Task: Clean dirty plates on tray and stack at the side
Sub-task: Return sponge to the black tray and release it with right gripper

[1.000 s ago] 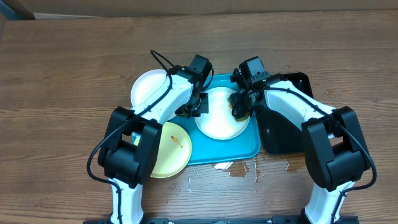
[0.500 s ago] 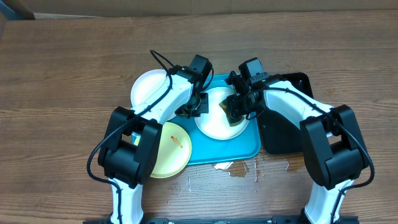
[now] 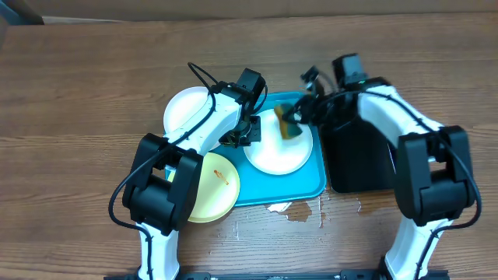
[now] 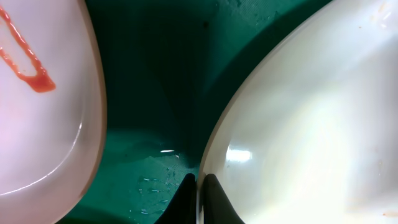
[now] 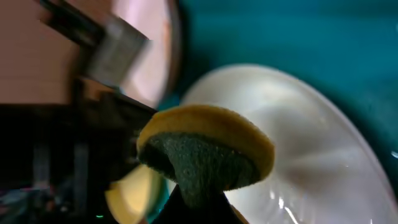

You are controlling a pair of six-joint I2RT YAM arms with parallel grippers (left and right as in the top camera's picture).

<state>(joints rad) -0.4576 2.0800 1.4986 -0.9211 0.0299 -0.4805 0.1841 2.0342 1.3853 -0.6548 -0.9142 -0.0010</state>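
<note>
You're seeing the white plate sitting centre frame on the turquoise tray — your left gripper is pinching its left rim, jaws clamped. The right gripper is clenching a sponge over the plate's upper edge. The second white plate is lying at the tray's upper-left corner and the yellow-green plate, red-smeared, at its lower-left. The black tray is sitting just right.

surface: brown wood-grain table | far edge: pale tan strip | light: even
</note>
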